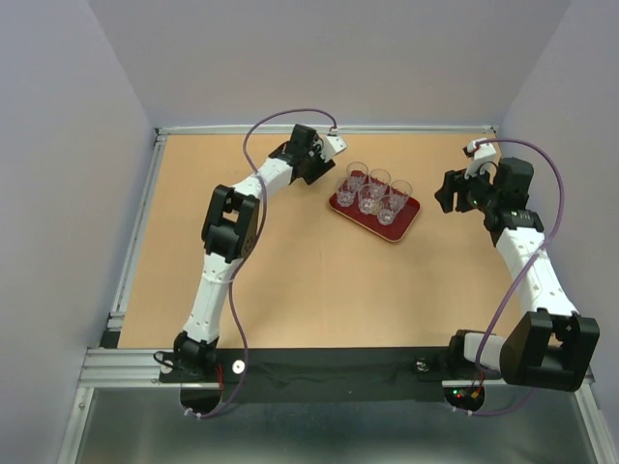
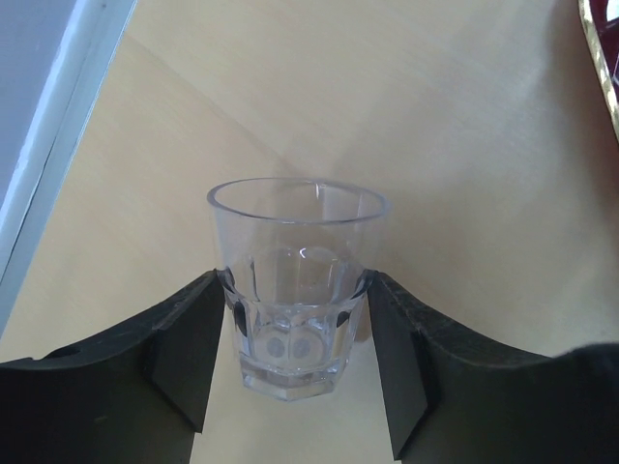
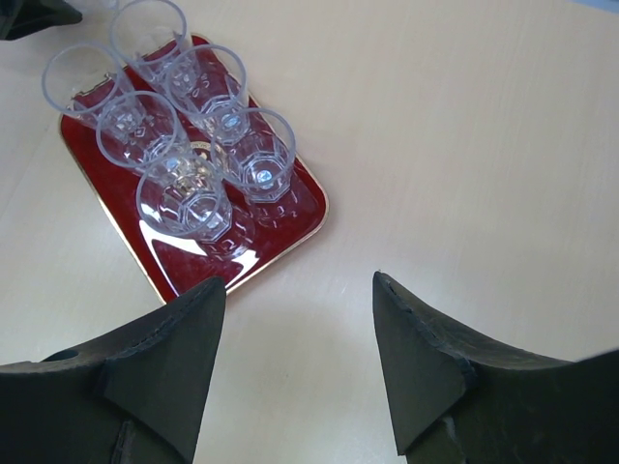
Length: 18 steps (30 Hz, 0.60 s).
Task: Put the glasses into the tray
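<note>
My left gripper [image 2: 295, 282] is shut on a clear glass [image 2: 295, 246], both fingers pressed against its sides. The glass is upright just left of the dark red tray [image 2: 605, 58]. I cannot tell whether it touches the table. In the top view the left gripper [image 1: 321, 159] hides this glass. The tray [image 1: 410, 220] holds several clear glasses [image 1: 372, 191], all upright and clustered over most of it. They also show in the right wrist view [image 3: 184, 193] on the tray [image 3: 280, 217]. My right gripper [image 1: 447, 193] is open and empty, right of the tray, and over bare table in its own view [image 3: 298, 290].
The wooden table has a metal rail along its left edge [image 2: 58, 106] and its back edge [image 1: 329, 129]. Grey walls stand close behind and at both sides. Only a narrow strip along the near edge of the tray [image 3: 193, 256] is bare.
</note>
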{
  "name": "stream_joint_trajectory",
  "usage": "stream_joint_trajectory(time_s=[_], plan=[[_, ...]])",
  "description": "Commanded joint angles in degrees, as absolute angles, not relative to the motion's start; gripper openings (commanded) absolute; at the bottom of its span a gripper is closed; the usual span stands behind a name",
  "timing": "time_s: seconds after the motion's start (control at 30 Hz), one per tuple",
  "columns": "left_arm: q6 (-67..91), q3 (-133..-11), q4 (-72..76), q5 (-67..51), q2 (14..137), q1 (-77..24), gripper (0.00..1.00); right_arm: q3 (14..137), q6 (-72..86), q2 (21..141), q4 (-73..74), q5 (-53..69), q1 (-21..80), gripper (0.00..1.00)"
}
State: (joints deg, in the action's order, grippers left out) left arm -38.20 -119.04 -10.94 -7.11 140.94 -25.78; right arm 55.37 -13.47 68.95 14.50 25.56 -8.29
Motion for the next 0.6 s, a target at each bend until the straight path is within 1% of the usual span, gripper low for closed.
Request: stream_joint_trajectory(time_s=[0.0,0.17,0.3,0.4,0.57], plan=[[-34.9,-110.94,-7.92,-3.87,132.55,-24.7,0.34,54.58,-13.27,67.41,11.78,26.89,-8.96,0.68],[-30.16,-98.91,-4.31,-3.95,123.41,-24.43,0.32,54.67,-13.27,67.32,11.78,27.42,-8.96,0.68],[-25.86,-91.86,-3.25,-5.88,116.48,-24.52,0.31,54.49,-13.1,67.06,11.78,28.82,-8.96,0.68],[-23.82,-87.21,-3.43,-7.29,113.56,-24.78,0.31,54.49,-13.01,67.23,11.87,30.05,-8.96,0.69],[-20.31,-78.25,-1.77,-11.33,106.53,-25.31,0.31,55.72,-13.01,69.52,14.85,36.46,-8.96,0.71]])
